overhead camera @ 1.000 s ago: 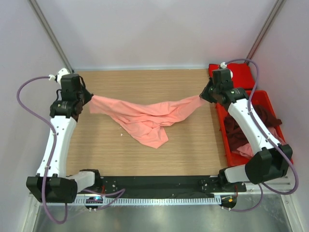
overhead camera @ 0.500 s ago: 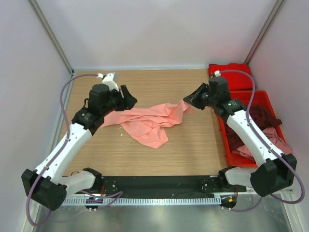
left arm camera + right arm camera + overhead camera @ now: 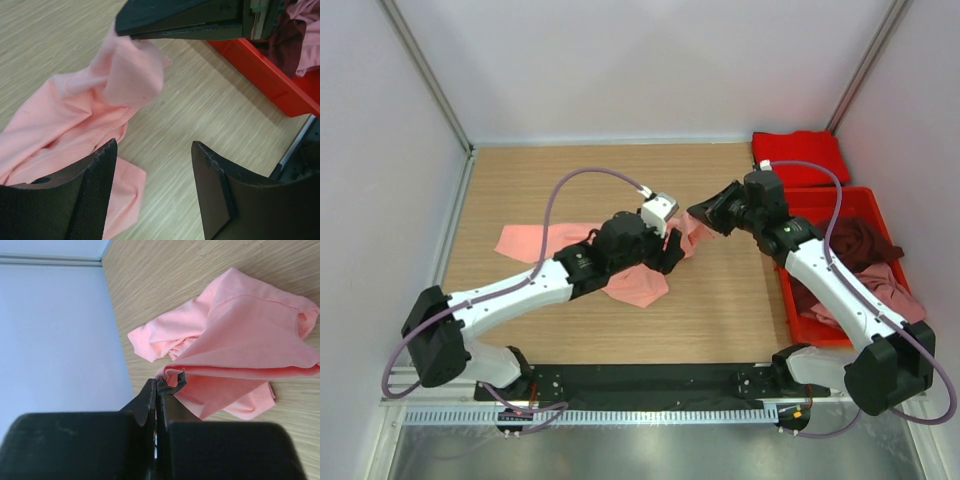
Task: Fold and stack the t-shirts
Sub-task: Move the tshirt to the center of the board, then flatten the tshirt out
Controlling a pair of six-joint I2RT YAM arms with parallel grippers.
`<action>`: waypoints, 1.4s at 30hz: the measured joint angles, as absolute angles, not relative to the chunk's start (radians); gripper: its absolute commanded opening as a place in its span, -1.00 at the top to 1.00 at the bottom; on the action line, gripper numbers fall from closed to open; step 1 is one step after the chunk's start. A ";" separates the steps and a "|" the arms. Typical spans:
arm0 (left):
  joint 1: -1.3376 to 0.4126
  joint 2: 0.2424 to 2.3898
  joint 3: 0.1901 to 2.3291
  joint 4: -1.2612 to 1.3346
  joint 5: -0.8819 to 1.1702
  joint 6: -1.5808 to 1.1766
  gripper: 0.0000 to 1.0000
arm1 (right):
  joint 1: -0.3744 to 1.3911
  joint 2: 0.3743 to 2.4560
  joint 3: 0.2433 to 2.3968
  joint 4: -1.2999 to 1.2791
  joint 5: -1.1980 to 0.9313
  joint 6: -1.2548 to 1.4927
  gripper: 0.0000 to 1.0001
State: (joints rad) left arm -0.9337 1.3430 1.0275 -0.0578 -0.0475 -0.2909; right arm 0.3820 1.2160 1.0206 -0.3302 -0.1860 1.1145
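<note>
Still being spread out, judging by the layout, and far from stacked. Salmon-pink t-shirt [image 3: 520, 240] sprawled in a crumpled band across the middle of the top view on the table [image 3: 740, 310], one end raised toward centre right. That end pinched in the right gripper [image 3: 706, 213] — jaws clenched on a thin fold of cloth, plain in the right wrist view. Left gripper [image 3: 672, 252] spread wide and holding nothing, poised high above the table near frame centre, very near the right one. In the left wrist view, pink cloth and bare wood, with the right gripper across the top and the red bin at upper right.

Elsewhere: bright red t-shirt [image 3: 800, 155] lying at upper right, just behind the red bin [image 3: 788, 290]. Inside the bin at right, dark maroon t-shirt [image 3: 860, 240] and dusty pink t-shirt [image 3: 895, 285] in a tangle.

Risks from here:
- Slipping out of the right pinch, given so little cloth caught; any tug sideways likely to free it.
- Closing the left jaws on the bunched middle instead of a single edge — two or three layers caught at once, and a twisted shirt instead of a flat one.
- Knocking fingers together, with both grippers crowded over the same spot.
- Dragging the loose end at left across the wood and rolling it under, leaving more to smooth before any clean fold.
</note>
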 measured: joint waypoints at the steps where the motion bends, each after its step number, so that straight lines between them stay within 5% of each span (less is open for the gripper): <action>1: -0.950 1.366 1.038 -0.049 -0.059 -0.274 -0.26 | 0.384 1.210 1.021 -0.326 -0.186 1.122 0.98; 13: -1.037 1.560 1.162 0.084 -0.342 -0.162 -0.21 | 0.386 1.146 0.999 -0.309 -0.187 1.160 0.98; 18: -1.055 1.570 1.163 0.144 -0.429 -0.136 0.62 | 0.386 1.142 0.989 -0.307 -0.187 1.164 0.97; 20: -1.060 1.574 1.163 0.149 -0.448 -0.123 0.89 | 0.386 1.141 0.988 -0.306 -0.187 1.166 0.74; 23: -1.061 1.574 1.163 0.151 -0.498 -0.123 0.98 | 0.386 1.142 0.989 -0.308 -0.195 1.152 0.32; 27: -1.023 1.522 1.108 0.124 -0.509 -0.179 1.00 | 0.386 1.174 1.024 -0.359 -0.189 1.071 0.00; 33: -0.741 1.340 0.941 0.007 -0.368 -0.394 0.99 | 0.385 1.255 1.074 -0.397 -0.183 0.859 0.00; 42: -0.442 1.345 0.856 -0.131 -0.076 -0.617 0.68 | 0.450 1.476 1.064 -0.346 -0.260 0.629 -0.01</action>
